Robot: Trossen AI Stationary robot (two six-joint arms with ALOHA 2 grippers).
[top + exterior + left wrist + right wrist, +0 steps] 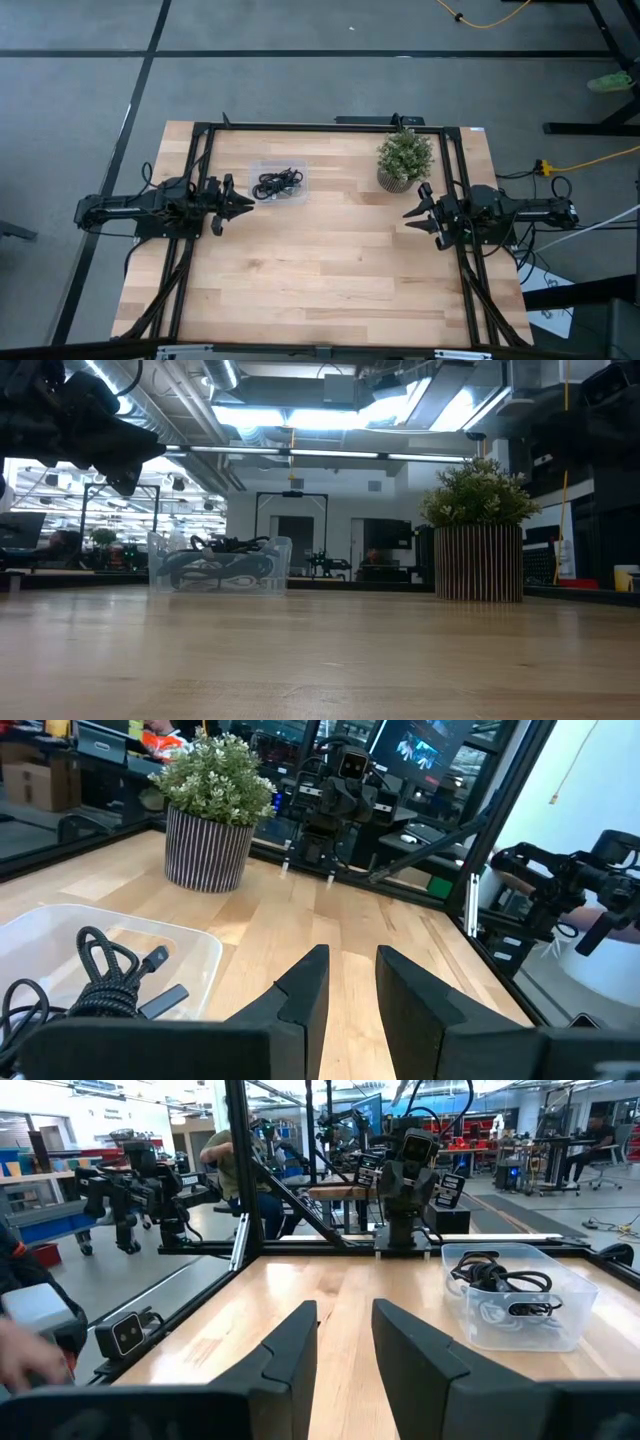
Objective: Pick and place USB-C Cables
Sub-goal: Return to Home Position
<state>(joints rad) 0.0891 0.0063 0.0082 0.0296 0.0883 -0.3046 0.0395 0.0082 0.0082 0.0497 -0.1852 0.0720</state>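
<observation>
The USB-C cables (pixel 277 183) lie coiled in a heap inside a clear plastic tub (pixel 256 168) at the table's far left; black coils lie on top, pale ones show beneath them through the tub wall (pixel 220 581). The tub (pixel 575 1295) also shows in the right wrist view, the black cables (pixel 105 982) in the left wrist view. My left gripper (pixel 247 203) hovers open just to the near-left of the tub. My right gripper (pixel 410 217) hovers open at the table's right, near the plant.
A potted plant in a ribbed pot (pixel 403 160) stands at the far right of the table. A black frame (pixel 320 127) runs around the table's edges. Bare wood (pixel 320 260) stretches across the middle and near side. A person (pixel 240 1170) sits beyond the table.
</observation>
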